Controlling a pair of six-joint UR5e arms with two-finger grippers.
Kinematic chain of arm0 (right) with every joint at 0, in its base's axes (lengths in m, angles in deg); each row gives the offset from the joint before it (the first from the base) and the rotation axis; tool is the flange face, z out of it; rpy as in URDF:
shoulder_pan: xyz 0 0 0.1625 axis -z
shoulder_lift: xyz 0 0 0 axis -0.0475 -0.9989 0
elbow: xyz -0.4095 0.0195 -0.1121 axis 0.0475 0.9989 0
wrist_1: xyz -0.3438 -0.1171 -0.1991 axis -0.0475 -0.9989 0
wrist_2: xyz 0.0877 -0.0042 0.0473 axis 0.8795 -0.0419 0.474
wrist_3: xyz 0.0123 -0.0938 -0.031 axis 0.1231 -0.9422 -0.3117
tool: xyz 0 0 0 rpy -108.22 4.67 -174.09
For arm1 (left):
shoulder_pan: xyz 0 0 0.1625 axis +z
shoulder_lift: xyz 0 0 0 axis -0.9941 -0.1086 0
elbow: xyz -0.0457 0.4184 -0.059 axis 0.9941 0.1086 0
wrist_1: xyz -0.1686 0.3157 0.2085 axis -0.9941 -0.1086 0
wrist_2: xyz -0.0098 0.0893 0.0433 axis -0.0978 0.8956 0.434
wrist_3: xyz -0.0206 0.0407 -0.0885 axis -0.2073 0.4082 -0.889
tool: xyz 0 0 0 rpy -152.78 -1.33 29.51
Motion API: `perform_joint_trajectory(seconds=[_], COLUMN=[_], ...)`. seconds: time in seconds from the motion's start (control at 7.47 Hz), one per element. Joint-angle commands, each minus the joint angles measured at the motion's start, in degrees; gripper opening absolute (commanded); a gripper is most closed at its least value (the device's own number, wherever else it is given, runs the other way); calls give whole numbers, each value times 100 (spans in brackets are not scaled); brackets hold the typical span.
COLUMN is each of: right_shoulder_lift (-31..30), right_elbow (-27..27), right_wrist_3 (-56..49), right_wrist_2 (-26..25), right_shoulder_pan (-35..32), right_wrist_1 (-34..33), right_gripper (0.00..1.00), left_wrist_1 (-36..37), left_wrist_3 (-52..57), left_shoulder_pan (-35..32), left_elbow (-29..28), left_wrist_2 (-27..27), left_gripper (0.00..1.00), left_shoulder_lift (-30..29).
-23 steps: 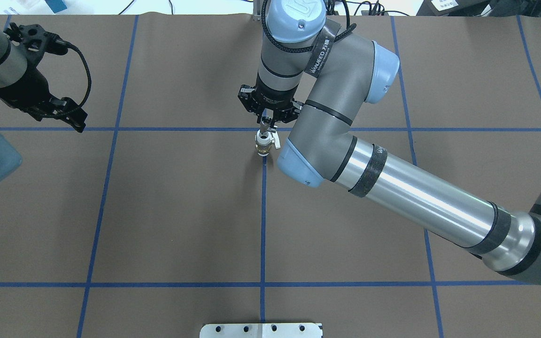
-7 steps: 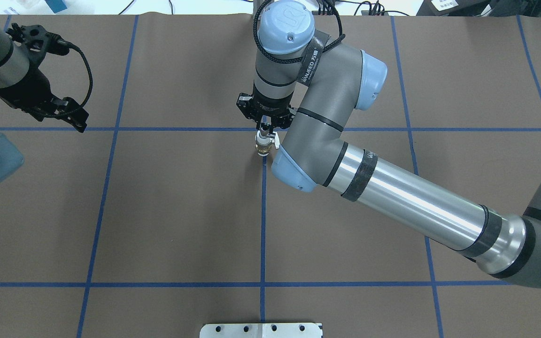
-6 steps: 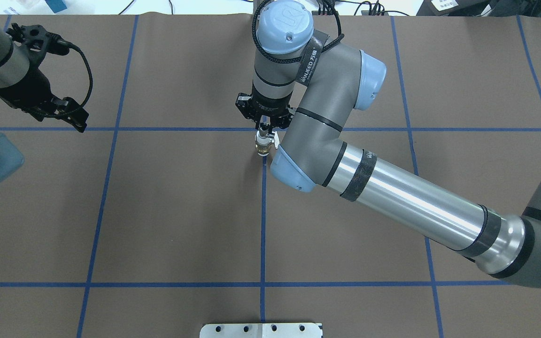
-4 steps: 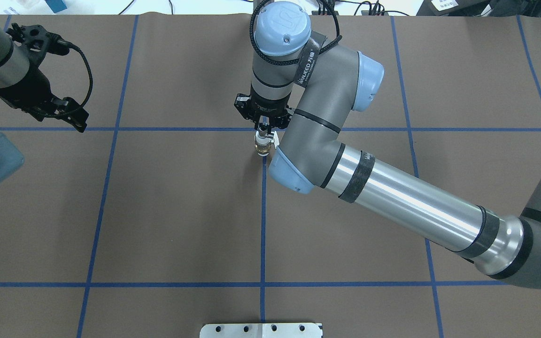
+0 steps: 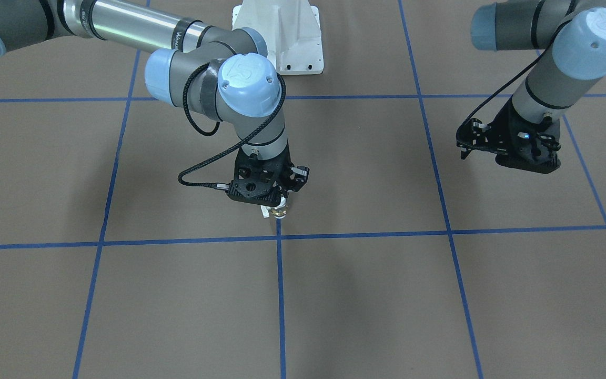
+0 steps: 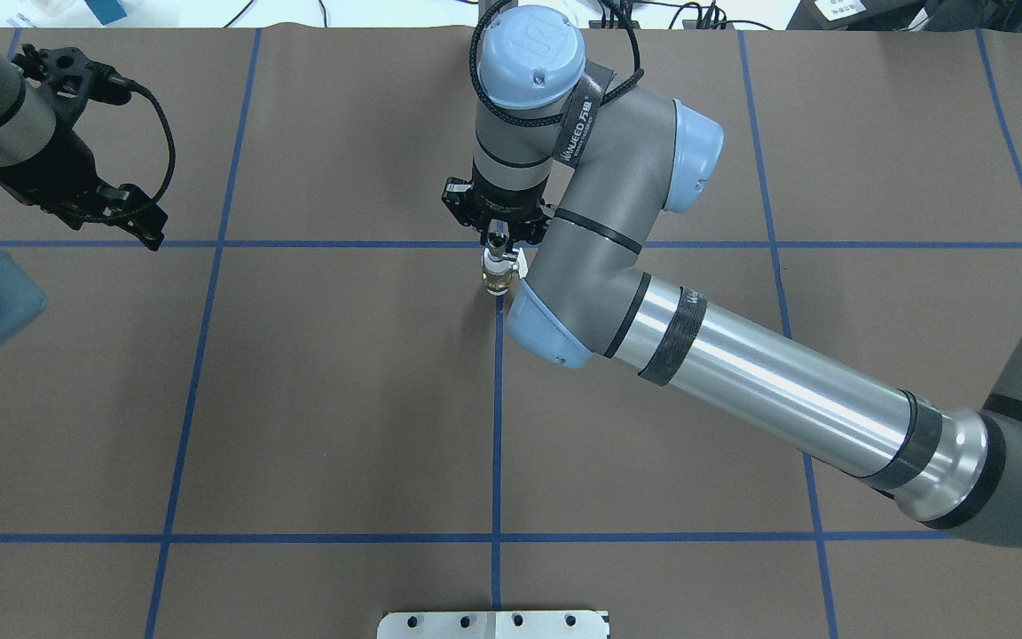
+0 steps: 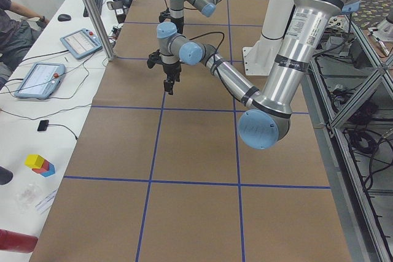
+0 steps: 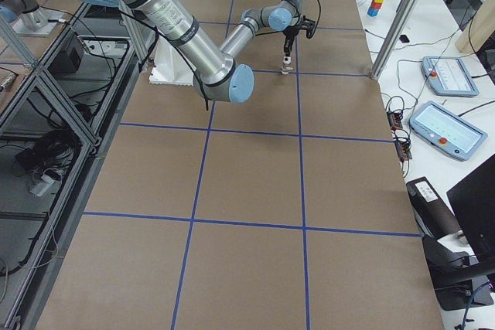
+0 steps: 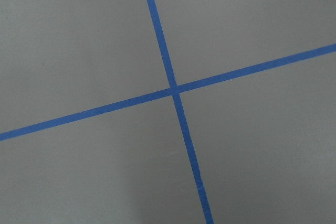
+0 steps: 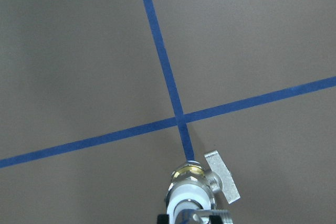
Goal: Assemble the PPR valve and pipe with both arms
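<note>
your right gripper (image 6: 498,238) looks clamped on the pipe (image 10: 193,215), set in the top of the ppr valve (image 6: 497,273), which stands upright by the tape cross (image 10: 179,119). left gripper (image 6: 125,217) hangs well apart; can't tell if it's open. insertion step, i'd say. nxt: open the right gripper and move clear, w/o tipping it.

the valve (image 6: 497,277) stands upright on the table (image 6: 325,399), just on the robot's side of the middle crossing of the tape lines (image 6: 497,426). its handle (image 10: 223,177) sticks out toward the robot's right. the pipe (image 10: 193,216) sits on top of the valve, and the right gripper (image 6: 498,238) is straight above, clasping the pipe from both sides. the left gripper (image 6: 152,232) hangs well apart to the robot's left, near another crossing. the pedestal (image 5: 282,31) stands at the robot's edge, in line with the valve.
</note>
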Motion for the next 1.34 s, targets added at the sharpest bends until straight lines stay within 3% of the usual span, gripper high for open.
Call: perform_joint_trajectory(seconds=[0.0, 0.13, 0.27, 0.67, 0.8, 1.21], right_shoulder_lift=[9, 9, 18, -61, -462, -2674], right_elbow=[16, 16, 16, -342, -858, -3002], right_wrist_3=[4, 4, 21, 22, -5, -957], right_wrist_2=[-1, -1, -1, 8, -9, 87], right_shoulder_pan=[1, 1, 1, -17, -26, -516], right_wrist_1=[3, 3, -6, -14, -23, -23], right_gripper=[62, 64, 98, 99, 99, 99], left_wrist_1=[0, 0, 0, 0, 0, -17], left_wrist_3=[3, 3, -5, -14, -14, 73], left_shoulder_pan=[0, 0, 0, -9, -18, -79], left_elbow=[0, 0, 8, 43, 78, 446], left_wrist_2=[0, 0, 0, 0, 0, -9], left_gripper=[99, 99, 99, 99, 100, 100], left_shoulder_lift=[9, 9, 0, 0, 0, 314])
